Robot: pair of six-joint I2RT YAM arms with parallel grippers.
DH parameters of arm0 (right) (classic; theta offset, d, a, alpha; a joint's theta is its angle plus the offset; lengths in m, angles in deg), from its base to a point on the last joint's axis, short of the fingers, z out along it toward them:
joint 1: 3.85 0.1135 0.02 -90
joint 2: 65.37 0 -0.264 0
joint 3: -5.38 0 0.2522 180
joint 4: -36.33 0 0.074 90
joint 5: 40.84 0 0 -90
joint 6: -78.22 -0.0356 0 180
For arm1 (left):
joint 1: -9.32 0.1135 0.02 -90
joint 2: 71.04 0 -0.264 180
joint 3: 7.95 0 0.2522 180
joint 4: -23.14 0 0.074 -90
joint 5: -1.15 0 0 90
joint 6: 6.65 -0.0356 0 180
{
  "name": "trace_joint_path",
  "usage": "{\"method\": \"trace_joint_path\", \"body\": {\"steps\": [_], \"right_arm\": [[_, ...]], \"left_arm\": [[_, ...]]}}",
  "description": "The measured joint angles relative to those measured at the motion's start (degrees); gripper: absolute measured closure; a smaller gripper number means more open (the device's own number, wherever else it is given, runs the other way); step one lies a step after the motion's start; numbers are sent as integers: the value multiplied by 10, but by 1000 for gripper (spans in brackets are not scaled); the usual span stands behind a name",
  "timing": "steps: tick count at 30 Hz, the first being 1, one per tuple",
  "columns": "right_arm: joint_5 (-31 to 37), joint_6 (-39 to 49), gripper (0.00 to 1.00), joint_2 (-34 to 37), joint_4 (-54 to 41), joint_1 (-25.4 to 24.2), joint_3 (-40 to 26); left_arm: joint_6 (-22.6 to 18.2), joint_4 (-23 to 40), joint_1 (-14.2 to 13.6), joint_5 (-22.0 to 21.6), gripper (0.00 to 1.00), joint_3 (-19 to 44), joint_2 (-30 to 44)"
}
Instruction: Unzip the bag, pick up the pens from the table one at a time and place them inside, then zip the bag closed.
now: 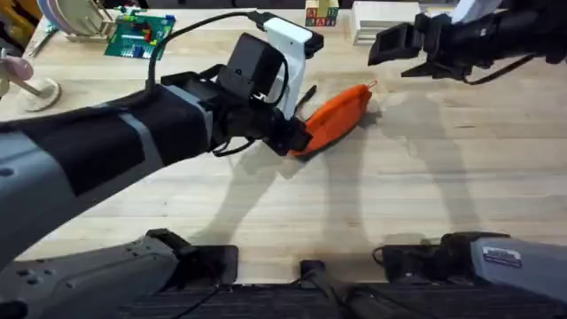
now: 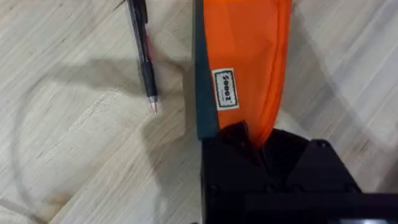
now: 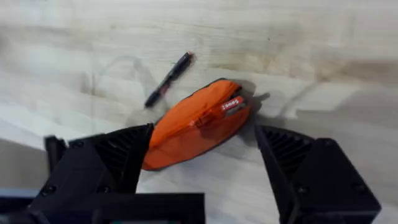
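The orange bag [image 1: 341, 113] lies slantwise on the wooden table [image 1: 425, 186] at mid-table, its zip running along its length. My left gripper [image 1: 297, 137] reaches across to the bag's near end and is shut on it. In the left wrist view the black fingers [image 2: 249, 140] pinch the bag [image 2: 249, 50] just past its white label. A slim black pen [image 2: 144, 56] lies on the wood beside the bag, also seen as a thin dark pen [image 1: 306, 96] in the overhead view. My right gripper [image 1: 383, 44] hangs high at the far right, open, with bag [image 3: 193, 127] and pen [image 3: 168, 78] below it.
A green board [image 1: 137, 35] with small parts and a white stand [image 1: 35, 89] sit at the far left. Coloured blocks [image 1: 321, 13] and a white box [image 1: 381, 22] line the back edge. Bare wood stretches in front of the bag.
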Motion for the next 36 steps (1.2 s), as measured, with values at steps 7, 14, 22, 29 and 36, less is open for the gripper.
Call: {"method": "trace_joint_path", "body": {"steps": [7,14,22,29,36], "right_arm": [[-1,-147,4,0,4,0,0],[-4,-314,4,0,4,0,0],[-4,-389,4,0,4,0,0],[-4,-284,4,0,4,0,0],[-4,-78,4,0,4,0,0]], "left_arm": [[0,0,0,0,958,0,0],[0,0,0,0,958,0,0],[0,0,0,0,958,0,0],[0,0,0,0,958,0,0],[0,0,0,0,958,0,0]]}}
